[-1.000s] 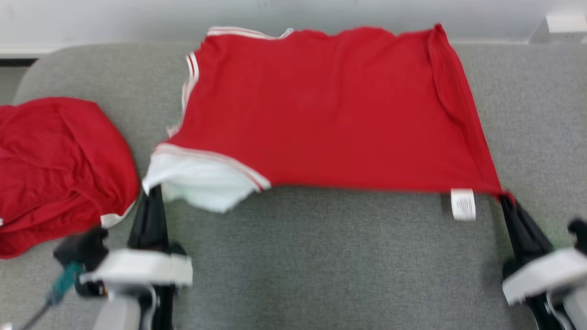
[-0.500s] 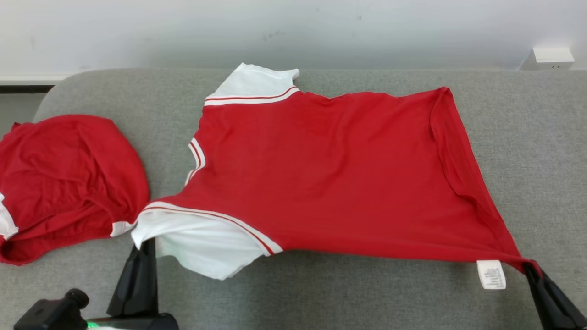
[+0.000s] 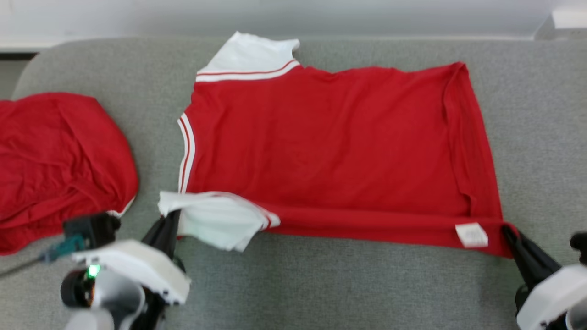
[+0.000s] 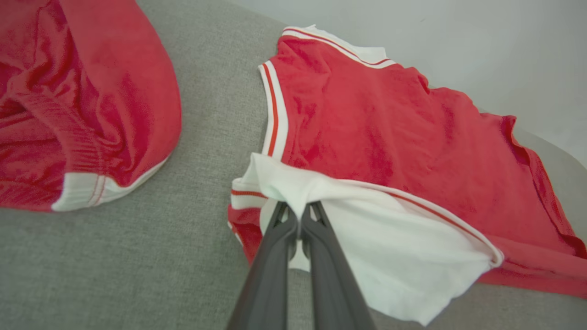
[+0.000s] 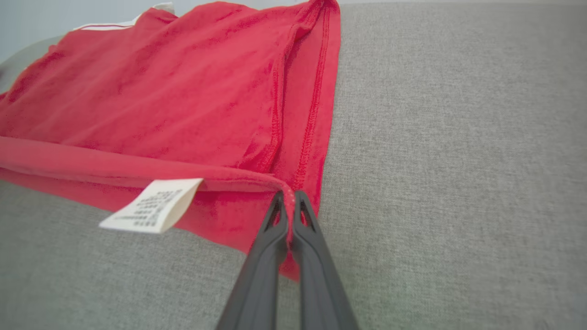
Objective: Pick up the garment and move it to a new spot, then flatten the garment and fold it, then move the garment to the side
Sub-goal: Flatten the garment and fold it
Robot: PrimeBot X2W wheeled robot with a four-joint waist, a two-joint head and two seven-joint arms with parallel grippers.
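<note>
Closed left end effector [image 3: 169,217] pinches the white sleeve [image 3: 215,220] of the red garment [image 3: 321,146]; right end effector [image 3: 506,229], also closed, grips its opposite end.
In the head view the grips sit at 7 and 4 o'clock, the garment spread across the centre of the gray fabric surface [image 3: 367,284], its care label [image 3: 471,235] beside the right grip, a second red heap [image 3: 59,160] at 9 o'clock.

The white sleeve [image 4: 394,247] of the red garment [image 4: 390,137] is clamped at its edge by the left gripper [image 4: 299,211], fingers pressed together — the rest is spread across the grey cushion [image 4: 114,266]. A second red garment [image 4: 82,91] is seen bunched nearby, not touching.
</note>
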